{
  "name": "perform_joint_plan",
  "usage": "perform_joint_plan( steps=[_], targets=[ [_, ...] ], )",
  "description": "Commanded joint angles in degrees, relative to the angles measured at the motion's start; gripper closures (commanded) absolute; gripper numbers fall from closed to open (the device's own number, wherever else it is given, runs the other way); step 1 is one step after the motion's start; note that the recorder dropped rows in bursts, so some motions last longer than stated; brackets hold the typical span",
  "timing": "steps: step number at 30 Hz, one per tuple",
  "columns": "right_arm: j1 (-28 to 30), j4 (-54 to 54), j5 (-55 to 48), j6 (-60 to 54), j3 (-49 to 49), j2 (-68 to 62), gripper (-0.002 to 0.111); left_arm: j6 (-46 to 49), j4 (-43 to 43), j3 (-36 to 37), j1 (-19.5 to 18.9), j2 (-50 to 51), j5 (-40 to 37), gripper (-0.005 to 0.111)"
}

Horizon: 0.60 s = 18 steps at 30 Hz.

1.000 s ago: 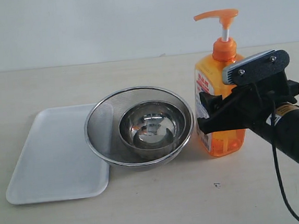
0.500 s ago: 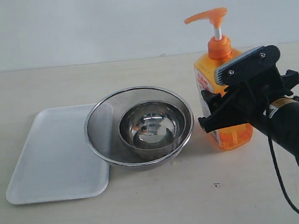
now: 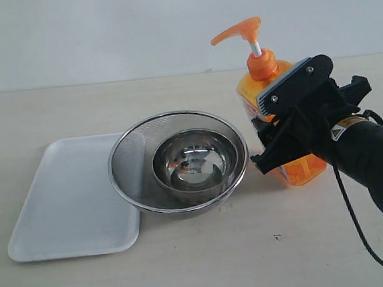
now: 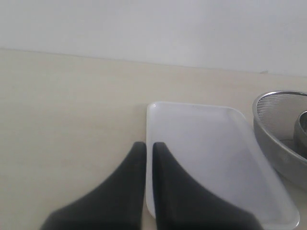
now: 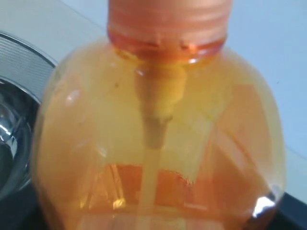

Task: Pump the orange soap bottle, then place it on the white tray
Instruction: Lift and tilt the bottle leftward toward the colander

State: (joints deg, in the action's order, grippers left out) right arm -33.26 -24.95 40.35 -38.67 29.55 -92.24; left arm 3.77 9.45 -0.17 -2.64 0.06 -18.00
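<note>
The orange soap bottle (image 3: pixel 262 65) leans to the left at the right of the table, pump head up, right beside the strainer. My right gripper (image 3: pixel 262 134) is shut on the bottle's body, one finger on each broad side. In the right wrist view the bottle (image 5: pixel 158 134) fills the picture and hides the fingers. The white tray (image 3: pixel 68 194) lies flat at the left with nothing on it. In the left wrist view my left gripper (image 4: pixel 149 143) is shut on nothing and hovers short of the near edge of the tray (image 4: pixel 206 158).
A round steel mesh strainer (image 3: pixel 130 166) sits in the middle, overlapping the tray's right edge, with a steel bowl (image 3: pixel 194 160) inside it. Its rim (image 4: pixel 273 129) also shows in the left wrist view. A black cable trails from the right arm.
My right gripper has carried the bottle left toward the strainer and tipped it from upright to leaning left. Tray, strainer and bowl have not moved.
</note>
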Motion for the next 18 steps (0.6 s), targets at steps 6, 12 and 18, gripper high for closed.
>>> perform_joint_plan(
  steps=[6, 12, 18],
  targets=[
    [0.1, -0.9, -3.4, -2.6, -0.1, 0.2, 0.108, -0.3, 0.6, 0.2, -0.2, -0.1, 0.1, 0.102],
    [0.1, -0.9, -3.6, -3.0, -0.1, 0.2, 0.108, -0.3, 0.6, 0.2, -0.2, -0.1, 0.1, 0.102],
    [0.1, -0.2, -4.6, -4.9, -0.1, 0.2, 0.108, -0.3, 0.6, 0.2, -0.2, -0.1, 0.1, 0.102]
  ],
)
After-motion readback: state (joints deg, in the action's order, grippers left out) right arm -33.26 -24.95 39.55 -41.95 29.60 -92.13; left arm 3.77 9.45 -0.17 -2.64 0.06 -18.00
